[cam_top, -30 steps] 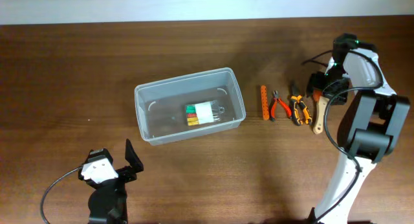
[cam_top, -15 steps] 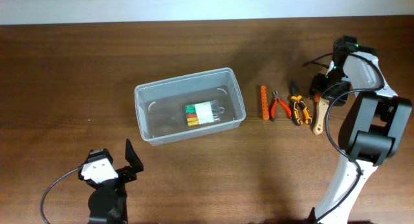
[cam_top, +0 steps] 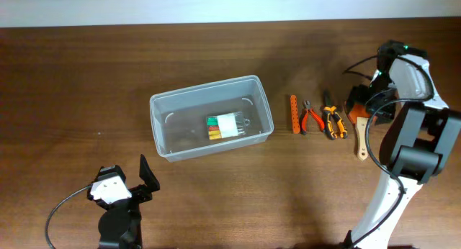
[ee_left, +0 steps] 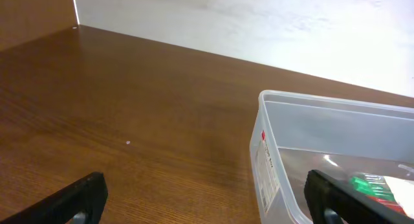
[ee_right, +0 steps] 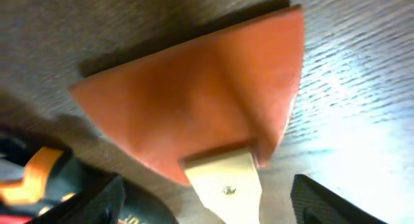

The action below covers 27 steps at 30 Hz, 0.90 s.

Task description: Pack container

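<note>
The container [cam_top: 155, 106] is a clear plastic tub at the table's middle; a small clear box with coloured pieces [cam_top: 225, 125] lies inside it. In the left wrist view the container's rim [ee_left: 304, 98] is ahead to the right. My left gripper [cam_top: 134, 185] is open and empty near the front edge, its fingers [ee_left: 207, 201] wide apart above bare wood. My right gripper [cam_top: 369, 106] is open low over a scraper [cam_top: 361, 144] with an orange blade [ee_right: 200, 107] and a pale wooden handle. Its fingers [ee_right: 207, 204] stand either side of the handle, apart from it.
Right of the container lie an orange bar [cam_top: 294, 114], red-handled pliers [cam_top: 311, 119] and orange-and-black pliers [cam_top: 330, 122], which also show in the right wrist view [ee_right: 32, 175] close beside the scraper. The right arm's base and cable stand at the front right.
My right gripper has moved a little to the right. The scraper has shifted right and toward the front with it. The left arm has not moved.
</note>
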Available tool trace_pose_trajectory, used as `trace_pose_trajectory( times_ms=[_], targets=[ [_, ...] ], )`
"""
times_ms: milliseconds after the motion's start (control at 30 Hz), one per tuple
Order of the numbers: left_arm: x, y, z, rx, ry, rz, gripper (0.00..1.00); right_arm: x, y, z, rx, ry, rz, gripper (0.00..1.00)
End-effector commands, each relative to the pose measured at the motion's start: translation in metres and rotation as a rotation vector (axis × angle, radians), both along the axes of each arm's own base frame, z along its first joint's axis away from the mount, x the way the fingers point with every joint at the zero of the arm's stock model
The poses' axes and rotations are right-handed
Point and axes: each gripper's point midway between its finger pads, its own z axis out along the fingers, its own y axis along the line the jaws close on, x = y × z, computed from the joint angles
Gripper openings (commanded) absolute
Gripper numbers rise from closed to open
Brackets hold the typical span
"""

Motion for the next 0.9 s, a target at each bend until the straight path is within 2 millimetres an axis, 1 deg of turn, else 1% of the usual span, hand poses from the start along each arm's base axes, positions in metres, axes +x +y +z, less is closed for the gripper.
trace_pose_trajectory(
  times_ms=[0, 67, 133, 233, 367, 467, 567, 667, 767, 800, 867],
  targets=[
    [0.000, 0.000, -0.001, 0.009, 0.002, -0.002, 0.99, 0.002, 0.001, 0.002, 0.023, 0.000, -0.003, 0.84],
    [0.000, 0.000, -0.001, 0.009, 0.002, -0.002, 0.99, 0.000, 0.002, 0.002, 0.026, 0.008, 0.007, 0.84],
    [0.000, 0.000, -0.001, 0.009, 0.002, -0.002, 0.99, -0.009, 0.004, 0.003, 0.037, 0.044, 0.009, 0.84],
    [0.000, 0.000, -0.001, 0.009, 0.002, -0.003, 0.99, -0.015, 0.006, 0.003, 0.044, 0.069, 0.009, 0.83],
    [0.000, 0.000, -0.001, 0.009, 0.002, -0.003, 0.99, -0.014, 0.005, 0.001, 0.038, 0.065, 0.009, 0.82],
    [0.000, 0.000, -0.001, 0.009, 0.002, -0.003, 0.99, -0.013, 0.000, 0.001, 0.013, 0.062, 0.011, 0.81],
    [0.000, 0.000, -0.001, 0.009, 0.001, -0.003, 0.99, -0.013, -0.004, -0.006, -0.013, 0.059, 0.014, 0.82],
    [0.000, 0.000, -0.001, 0.009, 0.002, -0.003, 0.99, -0.012, -0.004, -0.016, -0.012, 0.047, 0.014, 0.81],
    [0.000, 0.000, -0.001, 0.009, 0.002, -0.002, 0.99, -0.017, -0.002, -0.025, -0.010, 0.055, 0.015, 0.81],
    [0.000, 0.000, -0.001, 0.009, 0.002, -0.002, 0.99, -0.019, -0.002, -0.027, -0.008, 0.060, 0.014, 0.80],
    [0.000, 0.000, -0.001, 0.009, 0.002, -0.003, 0.99, -0.022, -0.001, -0.030, -0.005, 0.071, 0.014, 0.75]
  ],
)
